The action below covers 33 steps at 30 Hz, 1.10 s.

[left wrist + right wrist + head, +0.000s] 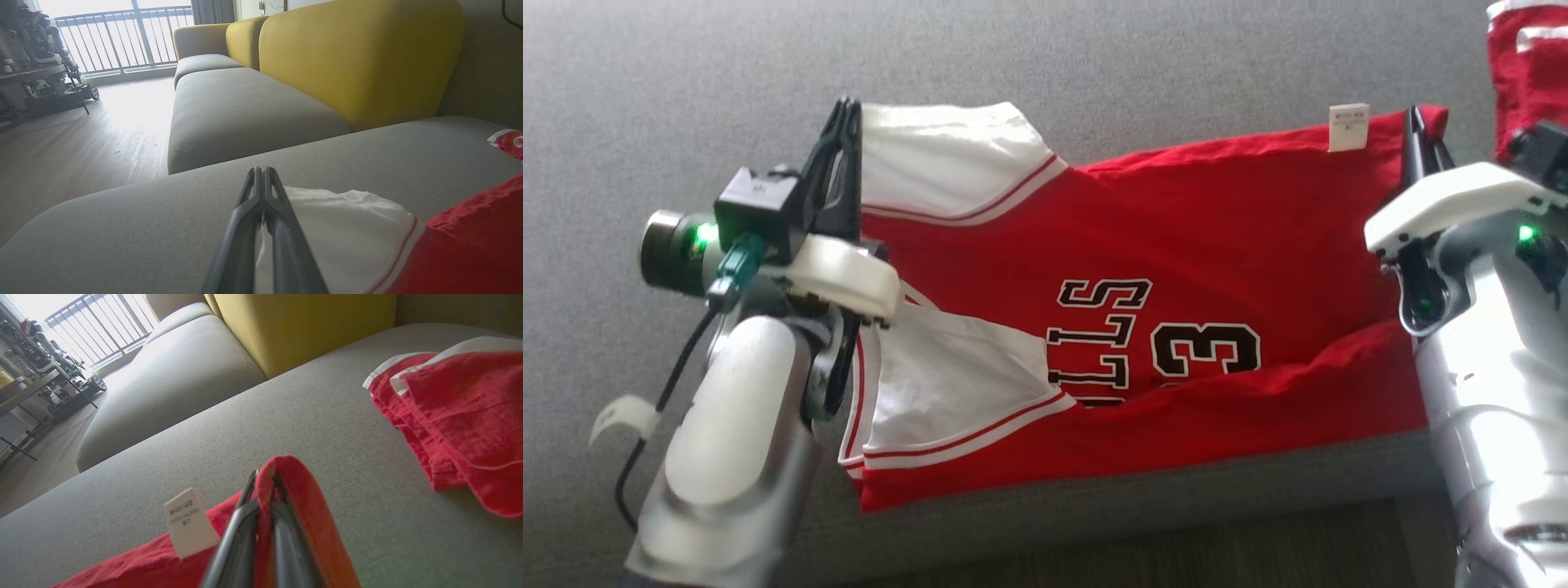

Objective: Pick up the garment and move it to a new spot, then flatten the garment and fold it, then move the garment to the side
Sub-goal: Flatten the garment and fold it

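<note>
Grey sofa (1094, 65), jersey (1201, 237) in both jaws

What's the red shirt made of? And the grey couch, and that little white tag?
The jersey looks like thin, soft, matte cloth: it wrinkles and folds over itself. The grey couch seat seems to be woven upholstery fabric, with a fine grainy weave showing. The white tag is probably stiff fabric or paper; it stands flat, and I can't tell which.

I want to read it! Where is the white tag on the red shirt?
In the head view, the tag sits on the far edge of the shirt, toward the right, just left of the right gripper.
</note>
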{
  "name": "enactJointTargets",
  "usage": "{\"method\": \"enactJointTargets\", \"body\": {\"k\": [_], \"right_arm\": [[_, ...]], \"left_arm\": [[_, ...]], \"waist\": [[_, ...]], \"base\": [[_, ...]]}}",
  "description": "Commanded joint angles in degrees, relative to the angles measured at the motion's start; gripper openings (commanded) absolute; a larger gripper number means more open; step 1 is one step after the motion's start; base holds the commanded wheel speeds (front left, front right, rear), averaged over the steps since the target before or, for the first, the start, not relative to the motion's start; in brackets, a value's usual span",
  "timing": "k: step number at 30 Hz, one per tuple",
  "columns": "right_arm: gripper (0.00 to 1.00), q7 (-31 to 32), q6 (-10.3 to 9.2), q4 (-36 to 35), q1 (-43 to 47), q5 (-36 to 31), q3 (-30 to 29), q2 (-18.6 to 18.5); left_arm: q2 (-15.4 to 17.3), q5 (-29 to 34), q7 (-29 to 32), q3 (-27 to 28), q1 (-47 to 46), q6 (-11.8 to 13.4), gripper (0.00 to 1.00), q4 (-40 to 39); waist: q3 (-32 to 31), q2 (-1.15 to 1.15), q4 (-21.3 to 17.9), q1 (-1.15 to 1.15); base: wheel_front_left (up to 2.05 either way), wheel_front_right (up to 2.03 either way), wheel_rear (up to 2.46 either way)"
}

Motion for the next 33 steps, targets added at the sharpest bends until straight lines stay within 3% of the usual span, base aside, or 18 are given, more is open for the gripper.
{"method": "enactJointTargets", "body": {"k": [1, 20, 33], "right_arm": [[0.0, -0.23, -0.01, -2.35, 1.6, 0.92, 1.71, -0.79], [0.0, 7.76, -0.01, -13.58, 15.06, 6.94, 7.03, -6.21], [0.0, 17.98, -0.01, -22.07, 21.99, 5.61, 6.98, -7.85]], "left_arm": [[1.93, -0.48, -0.36, 2.48, -0.3, 0.22, 0.0, -2.59], [6.34, -3.17, 1.49, 3.65, 11.65, 0.7, 0.0, -6.88], [11.19, -3.54, 7.16, 0.57, 21.96, -1.67, 0.0, -16.02]], "waist": [[-1.1, 0.0, -0.1, 0.0], [-7.37, 0.0, -0.24, 0.0], [-8.48, 0.0, 0.13, 0.0]], "base": [[0.0, 0.0, 0.0], [0.0, 0.0, 0.0], [0.0, 0.0, 0.0]]}}
